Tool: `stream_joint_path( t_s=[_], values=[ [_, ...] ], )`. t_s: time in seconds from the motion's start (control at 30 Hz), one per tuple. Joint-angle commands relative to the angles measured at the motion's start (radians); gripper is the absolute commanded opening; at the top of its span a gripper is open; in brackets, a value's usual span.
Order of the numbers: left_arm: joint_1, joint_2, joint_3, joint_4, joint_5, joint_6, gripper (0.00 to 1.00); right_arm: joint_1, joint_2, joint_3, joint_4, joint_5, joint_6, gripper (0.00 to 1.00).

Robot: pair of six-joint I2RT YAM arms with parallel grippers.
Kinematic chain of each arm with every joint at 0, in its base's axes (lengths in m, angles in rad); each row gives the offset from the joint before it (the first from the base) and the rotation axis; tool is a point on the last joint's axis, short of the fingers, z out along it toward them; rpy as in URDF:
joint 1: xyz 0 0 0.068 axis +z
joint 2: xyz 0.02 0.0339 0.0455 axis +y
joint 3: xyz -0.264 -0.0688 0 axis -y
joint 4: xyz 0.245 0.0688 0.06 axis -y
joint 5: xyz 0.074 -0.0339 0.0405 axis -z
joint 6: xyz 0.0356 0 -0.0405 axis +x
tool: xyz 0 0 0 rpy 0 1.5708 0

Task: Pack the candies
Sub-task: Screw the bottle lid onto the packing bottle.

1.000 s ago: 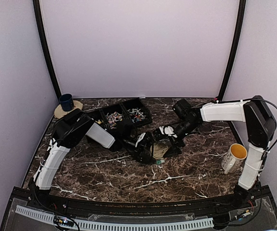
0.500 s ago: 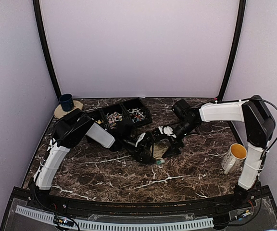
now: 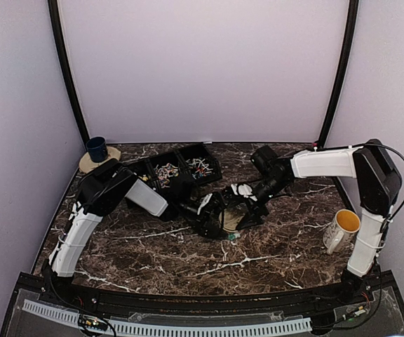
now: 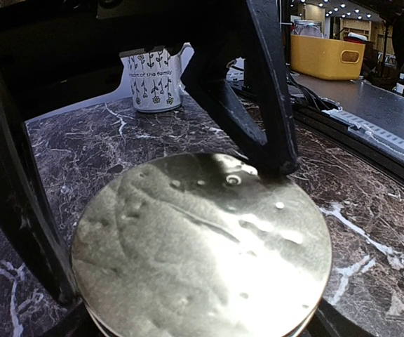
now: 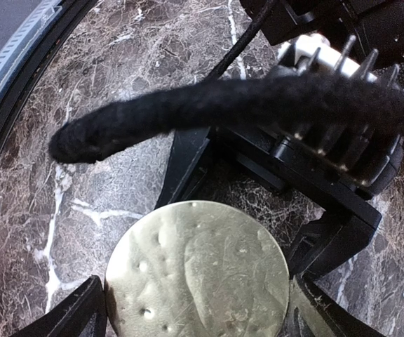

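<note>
Apparently left hand [image 4: 188, 302] tight around the tin [image 4: 202, 246], hold of right hand [image 5: 198, 312] unclear; candies [image 3: 165, 170] in the tray [image 3: 188, 149] behind both.

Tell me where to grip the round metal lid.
The round metal lid is probably best gripped by its rim, with fingers on opposite edges, coming down from above. It lies flat and face-up, a disc with no knob or handle showing.
</note>
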Motion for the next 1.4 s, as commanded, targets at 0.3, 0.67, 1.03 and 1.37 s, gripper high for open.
stream_joint_path(
  t_s=[0.3, 0.67, 1.03, 1.37],
  values=[
    [-0.01, 0.133, -0.081, -0.21, -0.145, 0.004, 0.78, 0.022, -0.056, -0.089, 0.149, 0.015, 0.087, 0.91],
    [-0.01, 0.131, -0.091, -0.193, -0.164, -0.009, 0.78, 0.021, -0.037, -0.128, 0.175, 0.022, 0.146, 0.8],
    [-0.006, 0.113, -0.137, -0.07, -0.285, -0.116, 0.78, 0.024, -0.137, -0.337, 0.519, 0.084, 0.407, 0.83],
    [-0.006, 0.079, -0.185, 0.026, -0.435, -0.251, 0.78, 0.045, -0.174, -0.47, 0.755, 0.167, 0.642, 0.83]
  ],
)
